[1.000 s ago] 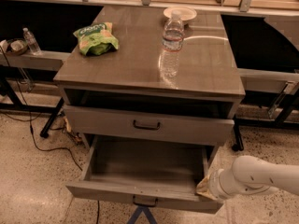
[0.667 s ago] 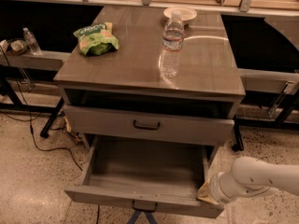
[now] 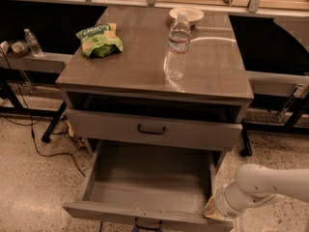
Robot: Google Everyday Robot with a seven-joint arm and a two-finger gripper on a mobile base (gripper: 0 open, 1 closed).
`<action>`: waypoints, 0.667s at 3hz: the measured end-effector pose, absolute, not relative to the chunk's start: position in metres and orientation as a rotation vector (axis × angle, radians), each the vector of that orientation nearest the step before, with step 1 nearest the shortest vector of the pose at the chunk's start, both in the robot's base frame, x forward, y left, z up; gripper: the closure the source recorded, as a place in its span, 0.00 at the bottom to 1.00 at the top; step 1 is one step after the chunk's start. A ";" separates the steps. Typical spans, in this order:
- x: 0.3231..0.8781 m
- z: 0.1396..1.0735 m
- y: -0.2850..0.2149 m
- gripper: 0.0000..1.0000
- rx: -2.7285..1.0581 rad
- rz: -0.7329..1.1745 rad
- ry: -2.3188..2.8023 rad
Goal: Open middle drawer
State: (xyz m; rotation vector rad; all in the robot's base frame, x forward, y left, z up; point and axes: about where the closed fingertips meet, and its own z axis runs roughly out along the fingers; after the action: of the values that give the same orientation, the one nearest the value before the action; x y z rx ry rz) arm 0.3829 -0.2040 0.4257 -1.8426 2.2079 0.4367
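Note:
The grey wood-grain cabinet (image 3: 154, 71) stands in the middle of the camera view. The middle drawer (image 3: 149, 178) is pulled far out toward the camera and shows a plain grey, empty inside. Its black handle (image 3: 147, 223) peeks out below the front edge. The top drawer (image 3: 193, 135), with its own black handle (image 3: 151, 129), sits slightly out above it. My white arm (image 3: 260, 187) comes in from the lower right. My gripper (image 3: 213, 210) is at the middle drawer's right front corner, largely hidden behind the wrist.
On the cabinet top stand a clear water bottle (image 3: 177, 45), a green chip bag (image 3: 99, 40) and a white plate (image 3: 186, 13). A small bottle (image 3: 33, 42) sits on the rail at left. Cables (image 3: 43, 149) lie on the speckled floor at left.
The middle drawer has slid a little farther out toward the camera. My arm and gripper have moved toward the camera with its right front corner.

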 end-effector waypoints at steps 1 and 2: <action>0.378 0.436 -0.203 1.00 -1.833 0.438 2.207; 0.409 0.460 -0.190 1.00 -1.724 0.425 2.127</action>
State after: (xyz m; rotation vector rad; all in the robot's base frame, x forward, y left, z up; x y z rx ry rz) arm 0.4089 -0.1905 0.4600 -1.7238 2.1274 0.4250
